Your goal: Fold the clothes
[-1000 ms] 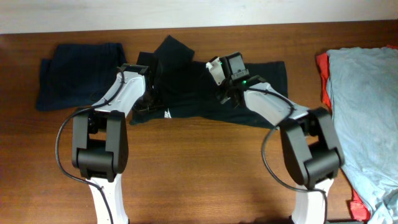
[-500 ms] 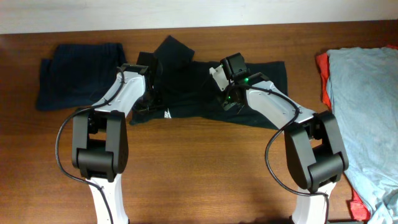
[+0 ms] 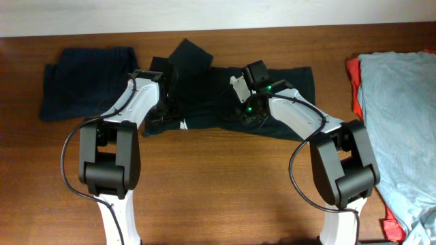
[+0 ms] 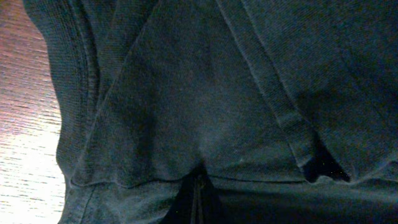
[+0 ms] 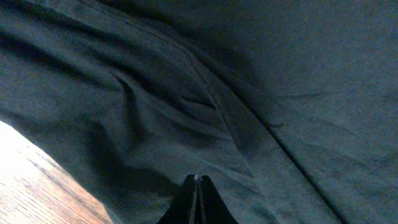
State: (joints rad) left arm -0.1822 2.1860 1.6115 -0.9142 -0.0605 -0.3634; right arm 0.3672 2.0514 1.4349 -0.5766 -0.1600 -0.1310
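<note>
The black T-shirt point(image 3: 204, 88) lies crumpled across the back middle of the table, its small white mark point(image 3: 184, 124) near the front hem. My left gripper point(image 3: 162, 107) is down on the shirt's left part. In the left wrist view it point(image 4: 199, 190) is shut, buried in a bunched fold of the black T-shirt point(image 4: 186, 99) that puckers toward the jaws. My right gripper point(image 3: 244, 114) sits over the shirt's right half. Its tips point(image 5: 197, 180) are pressed together against the black T-shirt point(image 5: 261, 74), with no fabric seen between them.
A folded navy garment point(image 3: 85, 82) lies at the back left. A light grey-blue garment point(image 3: 402, 122) is piled over a red one point(image 3: 353, 85) at the right edge. Bare wooden table point(image 3: 218, 184) runs along the front, between the arm bases.
My right gripper has moved toward the front over the shirt, staying shut. The left arm and the shirt's outline have barely moved.
</note>
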